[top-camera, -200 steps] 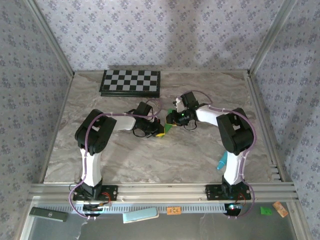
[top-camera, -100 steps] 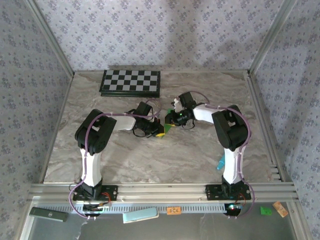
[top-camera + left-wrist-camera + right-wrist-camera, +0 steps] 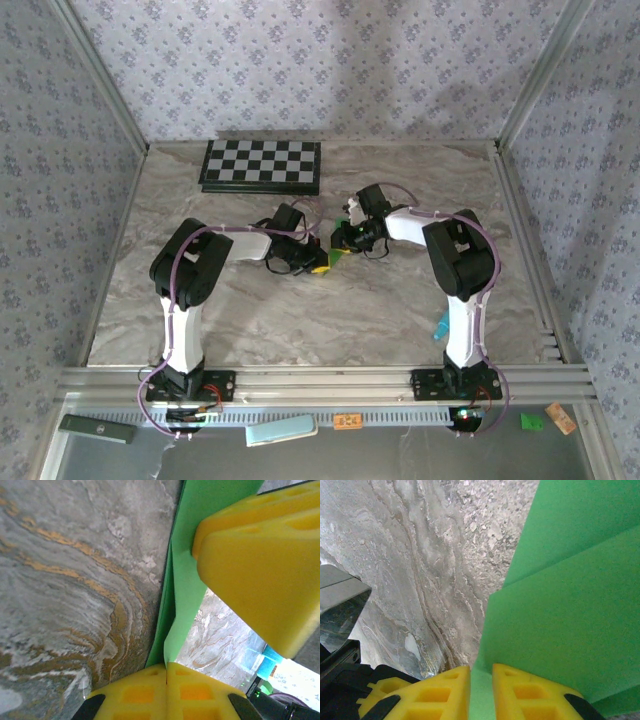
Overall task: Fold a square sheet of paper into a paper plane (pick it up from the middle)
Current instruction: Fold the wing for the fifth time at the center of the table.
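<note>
Paper (image 3: 560,605) edge sits clamped in left fingers (image 3: 135,695), right fingers (image 3: 530,695) part open (marble (image 3: 435,555) alongside).

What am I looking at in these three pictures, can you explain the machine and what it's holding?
This is a pair of small robot arms bolted at the near edge of a marble-patterned table. One picture comes from a camera fixed above and behind the arms. The other two come from a camera on each wrist, looking past that arm's own yellow fingers. On the table, a checkerboard lies at the back and a partly folded sheet of green paper sits in the middle. The left gripper is shut on a crease of the paper, and the right gripper is part open at another part of it, so only the left arm holds the sheet.
</note>
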`<act>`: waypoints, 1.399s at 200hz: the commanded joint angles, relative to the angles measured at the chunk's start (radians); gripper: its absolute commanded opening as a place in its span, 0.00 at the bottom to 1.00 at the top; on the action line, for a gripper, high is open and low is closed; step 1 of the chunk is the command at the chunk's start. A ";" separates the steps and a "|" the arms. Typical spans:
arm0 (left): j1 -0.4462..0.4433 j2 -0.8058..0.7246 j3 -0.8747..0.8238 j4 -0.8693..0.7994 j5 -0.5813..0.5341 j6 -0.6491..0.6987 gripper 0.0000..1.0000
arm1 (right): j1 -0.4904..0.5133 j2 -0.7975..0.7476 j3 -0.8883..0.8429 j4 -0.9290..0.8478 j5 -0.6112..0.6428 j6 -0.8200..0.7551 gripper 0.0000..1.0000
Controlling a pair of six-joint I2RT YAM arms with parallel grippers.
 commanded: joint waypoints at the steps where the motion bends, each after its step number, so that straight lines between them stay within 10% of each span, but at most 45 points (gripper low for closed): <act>1: 0.003 0.019 0.002 -0.023 -0.006 -0.010 0.06 | 0.001 0.017 0.024 -0.057 0.050 -0.027 0.21; 147: 0.003 -0.176 -0.006 -0.138 -0.129 0.040 0.20 | 0.000 0.065 0.041 -0.108 0.073 -0.023 0.20; 280: -0.048 -0.048 0.045 0.015 -0.094 -0.006 0.10 | -0.008 0.076 0.040 -0.120 0.068 -0.004 0.15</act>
